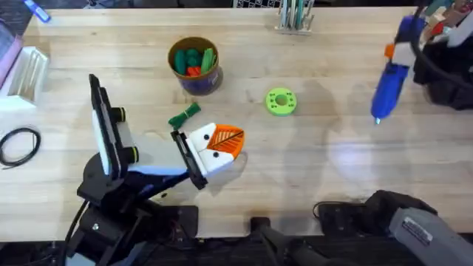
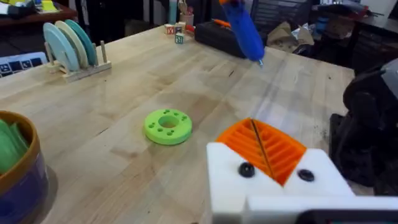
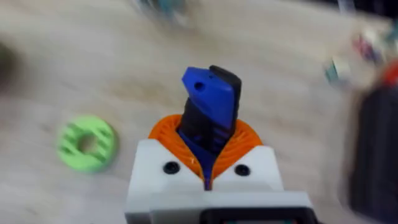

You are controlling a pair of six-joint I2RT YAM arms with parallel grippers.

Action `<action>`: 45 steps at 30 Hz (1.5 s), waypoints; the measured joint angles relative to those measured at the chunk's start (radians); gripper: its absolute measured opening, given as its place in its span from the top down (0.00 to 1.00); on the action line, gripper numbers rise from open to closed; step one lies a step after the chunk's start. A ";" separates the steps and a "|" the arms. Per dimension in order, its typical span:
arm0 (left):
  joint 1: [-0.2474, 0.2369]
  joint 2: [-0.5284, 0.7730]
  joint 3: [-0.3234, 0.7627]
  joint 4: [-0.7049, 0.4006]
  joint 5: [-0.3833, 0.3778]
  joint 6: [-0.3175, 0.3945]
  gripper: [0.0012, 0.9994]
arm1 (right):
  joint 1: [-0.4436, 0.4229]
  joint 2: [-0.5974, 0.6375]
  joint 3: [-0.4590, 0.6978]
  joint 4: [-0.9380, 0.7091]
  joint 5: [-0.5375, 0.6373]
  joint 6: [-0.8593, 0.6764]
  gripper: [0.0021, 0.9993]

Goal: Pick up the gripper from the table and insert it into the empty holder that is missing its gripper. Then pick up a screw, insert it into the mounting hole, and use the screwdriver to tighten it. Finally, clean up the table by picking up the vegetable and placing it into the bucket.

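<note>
Over the far right of the table [image 1: 310, 170], my right pincer [image 1: 399, 53] is clamped on the blue screwdriver [image 1: 390, 81], holding it up off the wood with its thin silver tip pointing down and toward me. From my right wrist, the orange ribbed pads [image 3: 163, 134] press on either side of the tool's blue and black body [image 3: 210, 102].

My left pincer [image 1: 225, 142] sits low near the middle of the table, white blocks with orange fingers brought together and nothing between them; from my left wrist the two orange fingers [image 2: 264, 146] meet along a thin dark seam.

Just beyond my left pincer, the dark green vegetable [image 1: 185, 114] lies flat on the wood. Farther back stands the bucket [image 1: 195, 65], blue with a tan rim, green and orange pieces inside. A bright green disc with holes [image 1: 280, 101] rests between the bucket and the screwdriver, apart from both.
</note>
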 joint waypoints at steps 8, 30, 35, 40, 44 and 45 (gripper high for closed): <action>0.000 0.000 0.000 0.000 0.000 0.000 1.00 | 0.238 -0.234 -0.105 0.358 -0.113 0.307 0.98; 0.000 0.000 0.000 0.000 0.000 0.000 1.00 | 0.951 -0.117 -0.276 1.184 -0.168 0.578 0.98; 0.000 0.000 0.000 0.000 0.000 0.000 1.00 | 1.031 -0.014 -0.276 1.318 -0.217 0.550 0.98; 0.000 0.000 0.000 0.000 0.000 0.000 1.00 | 1.054 0.051 -0.277 1.370 -0.264 0.521 0.98; 0.000 0.000 0.000 0.000 0.000 0.000 1.00 | 1.066 0.071 -0.277 1.391 -0.272 0.510 0.98; 0.000 0.000 0.000 0.000 0.000 0.000 1.00 | 1.070 0.071 -0.277 1.392 -0.274 0.509 0.98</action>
